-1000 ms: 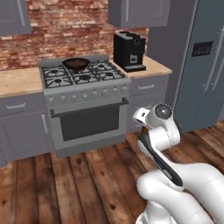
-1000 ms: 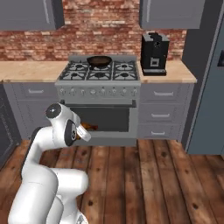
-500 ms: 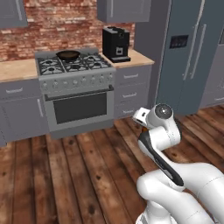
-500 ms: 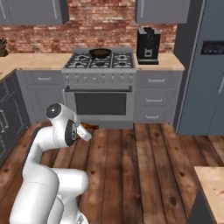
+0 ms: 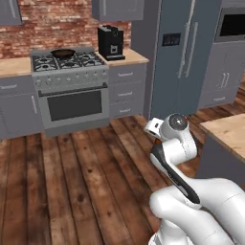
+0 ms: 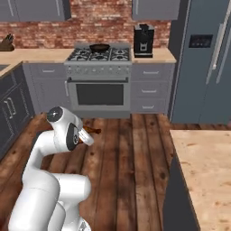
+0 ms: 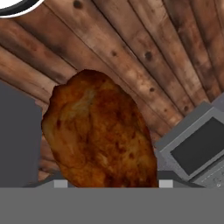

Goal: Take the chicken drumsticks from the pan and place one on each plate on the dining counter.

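Observation:
A glossy reddish-brown chicken drumstick (image 7: 99, 131) sits large in the hand view, with wooden floor beneath it. My gripper (image 6: 89, 133) is shut on it, held low in front of the base, and the drumstick's thin end (image 6: 93, 131) pokes out to the right of the hand. The dark pan (image 5: 63, 52) sits on the stove's back middle burner, far from the gripper, and appears again in the right base view as the pan (image 6: 99, 47). A corner of the light wooden dining counter (image 6: 205, 171) shows at the right, and its edge (image 5: 229, 130) shows in the left base view. The plates are out of view.
The stove with oven (image 5: 72, 91) stands against the brick wall, with a black coffee machine (image 5: 110, 42) on the worktop to its right. A tall grey fridge (image 5: 184, 57) stands further right. Grey cabinets (image 6: 11, 113) line the left side. Open wooden floor (image 6: 131, 149) lies between the base and the stove.
The whole picture has shifted: the base has driven back and turned, so the stove sits farther off and the dining counter has come in at the right. The arm keeps its pose with the drumstick.

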Controlling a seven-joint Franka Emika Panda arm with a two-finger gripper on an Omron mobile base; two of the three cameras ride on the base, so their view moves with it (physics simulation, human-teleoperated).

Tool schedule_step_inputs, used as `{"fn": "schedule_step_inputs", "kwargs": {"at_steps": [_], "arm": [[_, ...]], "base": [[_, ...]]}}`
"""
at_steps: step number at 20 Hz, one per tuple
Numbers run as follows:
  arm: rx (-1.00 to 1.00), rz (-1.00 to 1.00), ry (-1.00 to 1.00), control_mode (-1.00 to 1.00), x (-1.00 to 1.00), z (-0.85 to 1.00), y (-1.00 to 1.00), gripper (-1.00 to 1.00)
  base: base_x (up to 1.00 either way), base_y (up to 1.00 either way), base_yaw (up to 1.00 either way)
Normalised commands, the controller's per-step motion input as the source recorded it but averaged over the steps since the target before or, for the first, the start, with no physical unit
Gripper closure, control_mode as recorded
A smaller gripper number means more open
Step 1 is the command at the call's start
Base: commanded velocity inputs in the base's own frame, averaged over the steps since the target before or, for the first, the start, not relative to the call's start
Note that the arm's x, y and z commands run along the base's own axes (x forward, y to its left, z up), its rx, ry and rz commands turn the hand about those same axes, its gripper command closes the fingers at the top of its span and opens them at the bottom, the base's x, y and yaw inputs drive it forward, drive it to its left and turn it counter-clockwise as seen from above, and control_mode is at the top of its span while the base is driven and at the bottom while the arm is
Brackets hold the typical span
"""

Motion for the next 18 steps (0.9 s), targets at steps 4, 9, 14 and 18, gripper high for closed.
{"fn": "schedule_step_inputs", "kwargs": {"at_steps": [4,9,14,18], "arm": [[0.00,0.00,0.00,1.00,0.00,0.00,0.00,1.00],[0.00,0.00,0.00,1.00,0.00,0.00,0.00,1.00],[0.00,0.00,0.00,1.00,0.00,0.00,0.00,1.00],[0.00,0.00,0.00,1.00,0.00,0.00,0.00,1.00]], "base": [[-1.00,-0.83,0.00],[-1.00,-0.79,0.00],[-1.00,-0.66,0.00],[-1.00,-0.58,0.00]]}}
